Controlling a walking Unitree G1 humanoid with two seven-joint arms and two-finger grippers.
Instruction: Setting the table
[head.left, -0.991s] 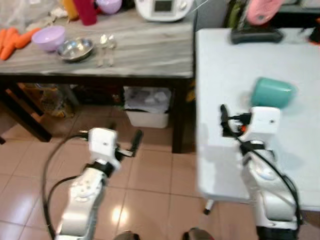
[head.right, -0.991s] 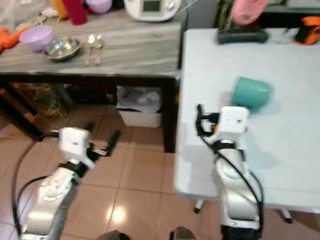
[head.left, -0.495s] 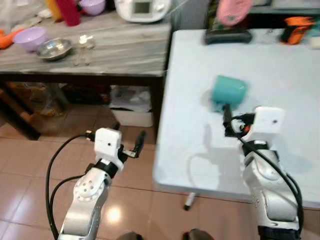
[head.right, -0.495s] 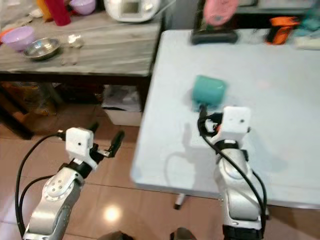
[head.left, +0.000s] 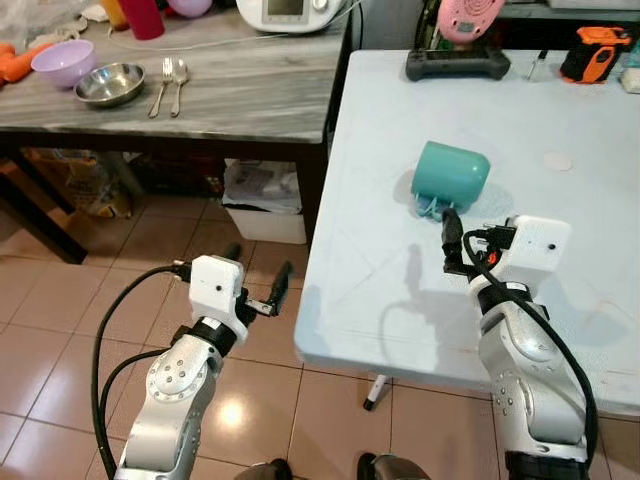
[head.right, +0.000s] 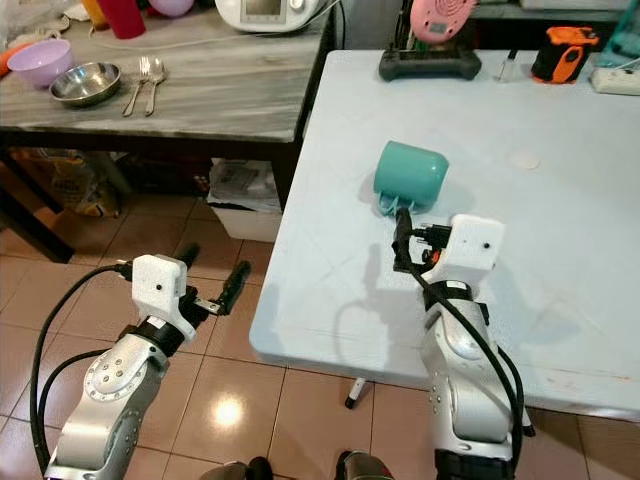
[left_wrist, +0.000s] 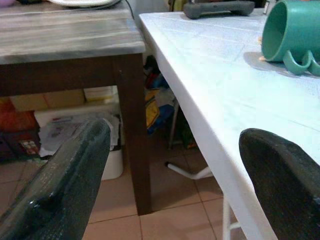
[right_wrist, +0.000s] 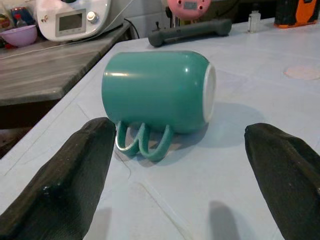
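Lining up the wide-open, empty right end effector (right_wrist: 175, 165) on the tipped mug (right_wrist: 157, 92) just ahead on the worktop (head.left: 400, 300), needing forward reach then closing.

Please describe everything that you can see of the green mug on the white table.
The mug is teal green, glossy, and looks ceramic, with a paler, whitish base. It lies on its side on the white table, not upright. Its handle, which appears as looped rings, points down and touches the tabletop. The right gripper hovers just in front of it, fingers open on either side, not touching it. Nothing else touches the mug. Its inside looks empty from the left wrist view.
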